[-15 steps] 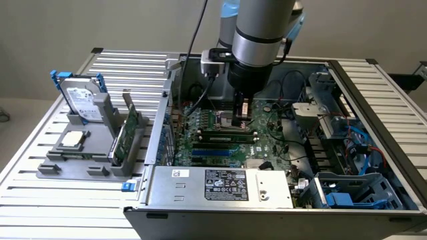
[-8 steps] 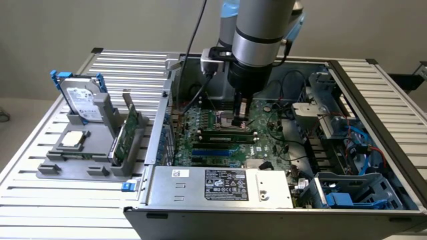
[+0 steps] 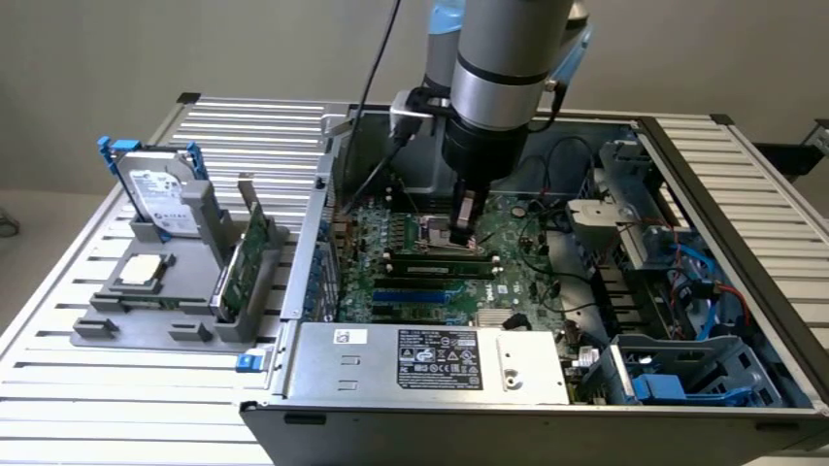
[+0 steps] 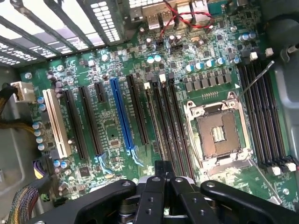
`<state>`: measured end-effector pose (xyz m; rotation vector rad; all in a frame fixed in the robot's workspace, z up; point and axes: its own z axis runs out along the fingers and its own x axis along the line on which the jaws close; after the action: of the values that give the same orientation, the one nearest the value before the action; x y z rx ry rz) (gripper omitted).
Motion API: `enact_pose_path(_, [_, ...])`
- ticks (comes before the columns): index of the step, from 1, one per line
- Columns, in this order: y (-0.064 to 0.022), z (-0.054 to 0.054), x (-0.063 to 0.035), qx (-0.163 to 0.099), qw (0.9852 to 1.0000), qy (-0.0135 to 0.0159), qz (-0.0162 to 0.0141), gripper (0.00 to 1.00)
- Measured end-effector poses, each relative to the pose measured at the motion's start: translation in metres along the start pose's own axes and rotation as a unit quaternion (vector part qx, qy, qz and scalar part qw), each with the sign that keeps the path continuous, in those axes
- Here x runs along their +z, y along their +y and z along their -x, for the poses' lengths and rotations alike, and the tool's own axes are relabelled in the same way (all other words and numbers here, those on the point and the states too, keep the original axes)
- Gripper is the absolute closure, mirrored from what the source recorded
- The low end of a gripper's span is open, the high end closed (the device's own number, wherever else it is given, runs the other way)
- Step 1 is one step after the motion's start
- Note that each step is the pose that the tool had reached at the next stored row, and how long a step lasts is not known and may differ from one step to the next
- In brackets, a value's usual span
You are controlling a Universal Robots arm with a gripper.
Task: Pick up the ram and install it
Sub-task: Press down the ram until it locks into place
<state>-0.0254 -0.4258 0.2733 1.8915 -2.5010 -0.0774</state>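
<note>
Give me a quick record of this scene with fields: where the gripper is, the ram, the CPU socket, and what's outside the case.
gripper: lowered inside the open computer case, over the motherboard's memory slots
ram: lies along the slots right under the gripper; cannot tell if it is seated
CPU socket: open and empty, beside the slots
outside the case: hard drive and green card stand upright in a grey holder at the exterior view's left

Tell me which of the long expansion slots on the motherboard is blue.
The blue slot is the single bright blue one, flanked by black slots on both sides; the white slot lies further out near the board edge.
</note>
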Motion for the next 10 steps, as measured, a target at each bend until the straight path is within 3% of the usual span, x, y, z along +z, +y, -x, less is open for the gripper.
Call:
enact_pose_path(5, [0.0,0.0,0.0004,0.042,0.9991,-0.0018,-0.0011,0.89])
enact_pose_path(10, [0.0,0.0,0.001,0.085,0.9963,-0.0036,-0.0022,0.89])
